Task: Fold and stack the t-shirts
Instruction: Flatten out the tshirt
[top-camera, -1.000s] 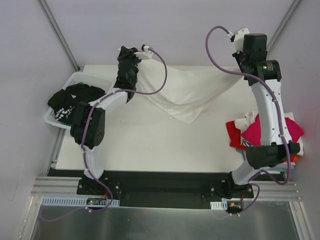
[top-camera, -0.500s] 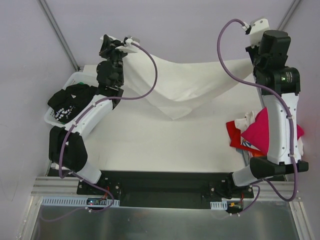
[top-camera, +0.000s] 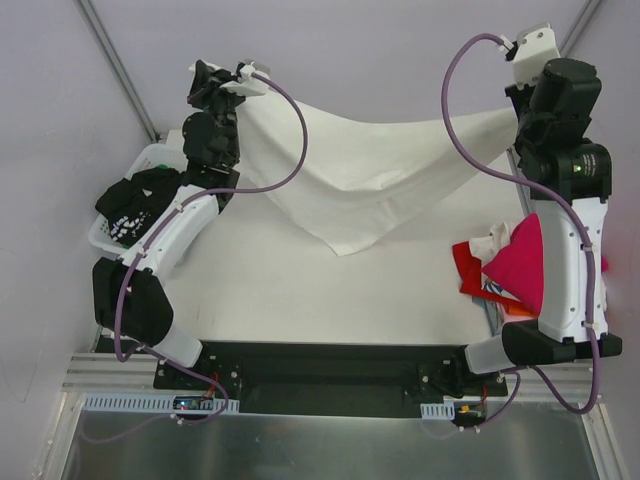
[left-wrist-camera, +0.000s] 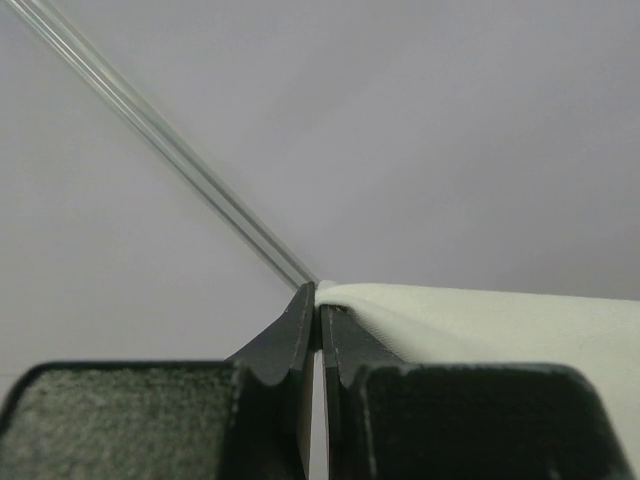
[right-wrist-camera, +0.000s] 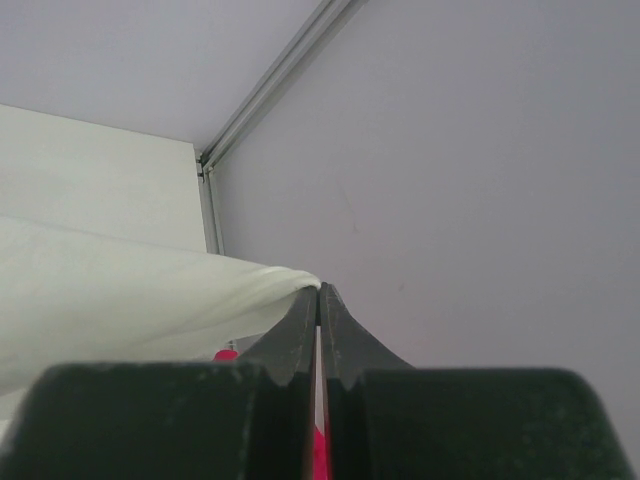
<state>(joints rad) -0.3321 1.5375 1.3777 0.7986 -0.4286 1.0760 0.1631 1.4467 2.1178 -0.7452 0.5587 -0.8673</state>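
Observation:
A plain white t-shirt hangs stretched in the air over the far half of the table, sagging to a point near the middle. My left gripper is shut on its left corner, high at the back left; the wrist view shows the cloth pinched at the fingertips. My right gripper is shut on the right corner, raised at the back right, cloth trailing left from its tips. A pile of t-shirts, magenta, red, orange and white, lies at the right edge. A black t-shirt with white print fills the basket.
A white plastic basket stands at the table's left edge beside my left arm. The white table lies under the hanging shirt. Grey walls with metal corner posts close in behind both raised grippers.
Both grippers have risen and drawn apart, the left one leftward and the right one rightward. The white shirt has been lifted off the table and pulled taut between them.

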